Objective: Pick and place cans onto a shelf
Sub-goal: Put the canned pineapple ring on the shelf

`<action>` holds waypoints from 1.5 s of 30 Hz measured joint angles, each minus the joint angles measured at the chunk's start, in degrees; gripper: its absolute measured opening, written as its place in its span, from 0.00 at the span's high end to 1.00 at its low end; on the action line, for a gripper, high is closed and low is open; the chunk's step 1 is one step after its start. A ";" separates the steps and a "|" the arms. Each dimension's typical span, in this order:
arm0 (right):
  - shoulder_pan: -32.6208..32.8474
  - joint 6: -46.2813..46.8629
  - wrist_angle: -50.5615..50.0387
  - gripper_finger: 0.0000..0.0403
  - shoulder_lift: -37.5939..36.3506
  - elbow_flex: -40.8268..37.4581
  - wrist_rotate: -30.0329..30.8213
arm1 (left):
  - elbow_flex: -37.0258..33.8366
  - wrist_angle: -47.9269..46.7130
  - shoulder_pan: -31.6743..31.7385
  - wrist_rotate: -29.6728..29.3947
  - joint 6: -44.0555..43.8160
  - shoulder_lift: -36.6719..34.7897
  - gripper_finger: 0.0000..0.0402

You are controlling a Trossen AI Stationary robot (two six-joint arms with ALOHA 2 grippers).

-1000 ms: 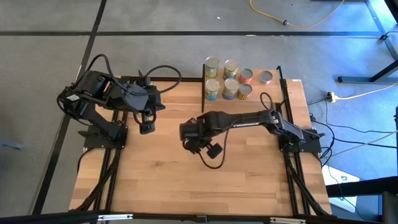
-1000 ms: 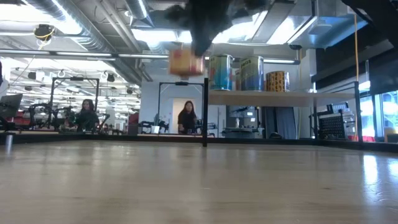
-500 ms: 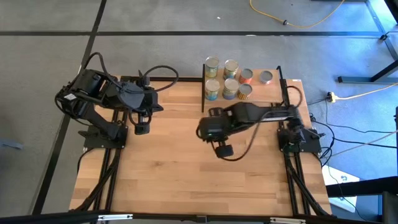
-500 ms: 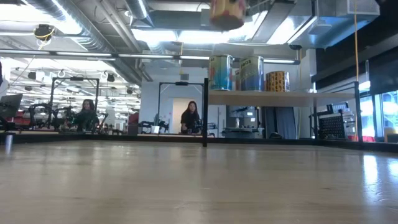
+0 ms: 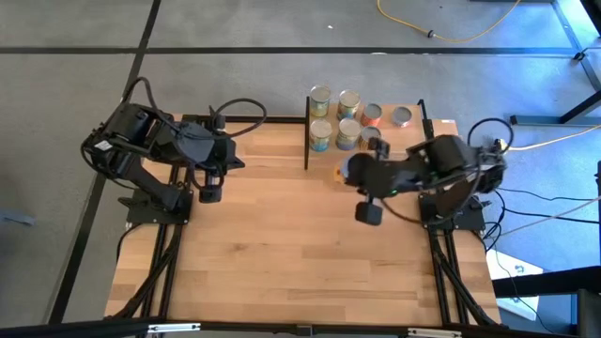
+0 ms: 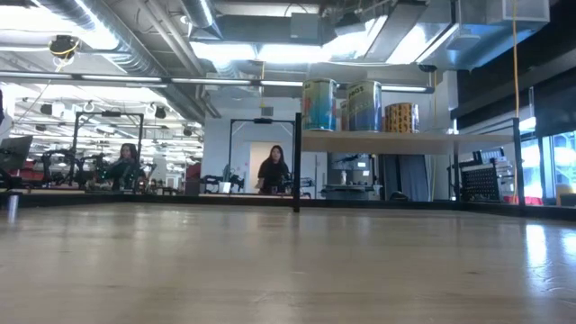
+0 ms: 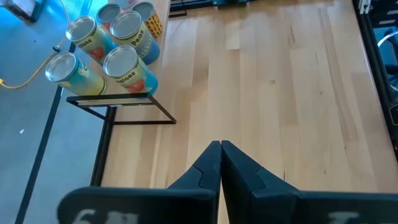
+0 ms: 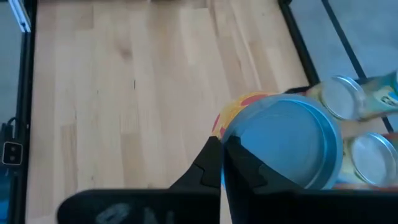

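Several cans (image 5: 347, 117) stand upright on the light-wood shelf (image 5: 406, 134) at the table's far right; they also show in the left wrist view (image 7: 112, 50) and the low view (image 6: 351, 106). My right gripper (image 5: 346, 172) hangs high over the table just in front of the shelf, shut on a can (image 8: 286, 146) with an orange-yellow label and a silvery top. My left gripper (image 7: 221, 165) hovers shut and empty over the table's far left (image 5: 210, 192). The held can is above the low view's top edge. My right gripper holds the can by the edge of its top rim (image 8: 225, 142), where the two fingers (image 8: 208, 165) close together; the fingers themselves cover the exact spot. The can is lifted clear of the table, tilted, its round top turned toward the wrist camera.
The shelf's black posts (image 5: 307, 141) stand at its left edge, close to the held can. Two shelf cans (image 8: 342, 96) sit just beyond it. The right arm's base (image 5: 451, 211) and cables lie at the table's right edge. Bare wood tabletop (image 5: 282, 253) spreads to the near side.
My right gripper has risen and swung toward the table's far right, toward the shelf, rolling its wrist as it went. The can has gone with it, lifted out of the top of the low view.
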 joint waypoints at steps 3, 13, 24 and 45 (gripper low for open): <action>-0.43 1.38 0.08 0.99 -3.34 -3.34 0.75 | 0.00 0.01 0.00 0.00 0.02 0.02 0.99; -3.54 11.23 -0.02 0.99 -19.69 -25.37 4.65 | 0.00 0.00 0.04 -0.10 0.02 0.02 0.99; -12.02 26.79 -0.02 0.99 -33.49 -47.29 9.10 | 0.00 0.00 0.04 -0.37 0.00 0.02 0.99; -37.88 5.99 15.67 0.99 -35.52 -60.73 -1.37 | -0.04 0.01 0.04 -1.86 -1.42 0.04 0.99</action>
